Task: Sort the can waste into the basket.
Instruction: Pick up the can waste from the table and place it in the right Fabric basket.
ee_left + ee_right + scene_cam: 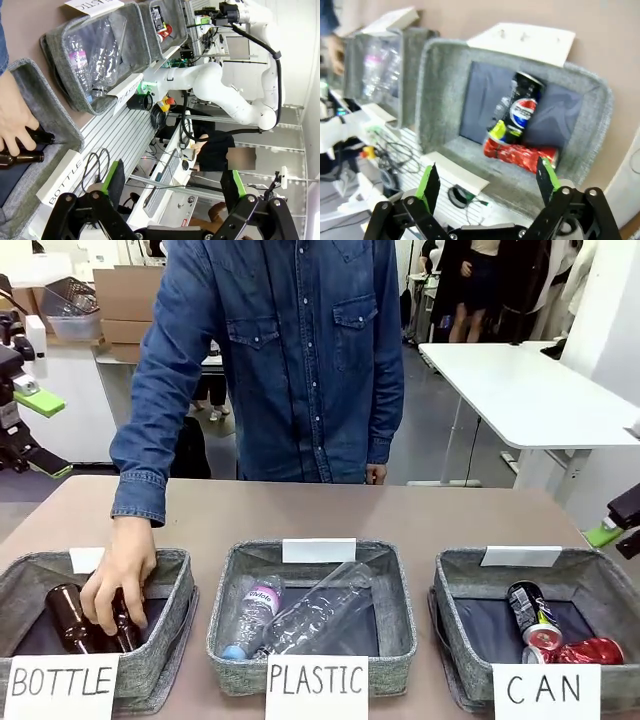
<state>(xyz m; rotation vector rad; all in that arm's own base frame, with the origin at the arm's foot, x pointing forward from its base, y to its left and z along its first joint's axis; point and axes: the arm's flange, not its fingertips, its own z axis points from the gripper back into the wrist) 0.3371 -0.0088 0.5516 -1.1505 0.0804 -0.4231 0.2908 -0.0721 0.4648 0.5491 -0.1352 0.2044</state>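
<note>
Both cans in the CAN bin, claws apart

The dark-printed metal drink can and the crushed red metal can lie touching inside the grey woven-fabric rectangular basket with the white "CAN" card, at the brown tabletop's right end. The right claw hangs above them, fingers spread wide, holding nothing. The left claw is also spread and empty, well apart from the basket
</note>
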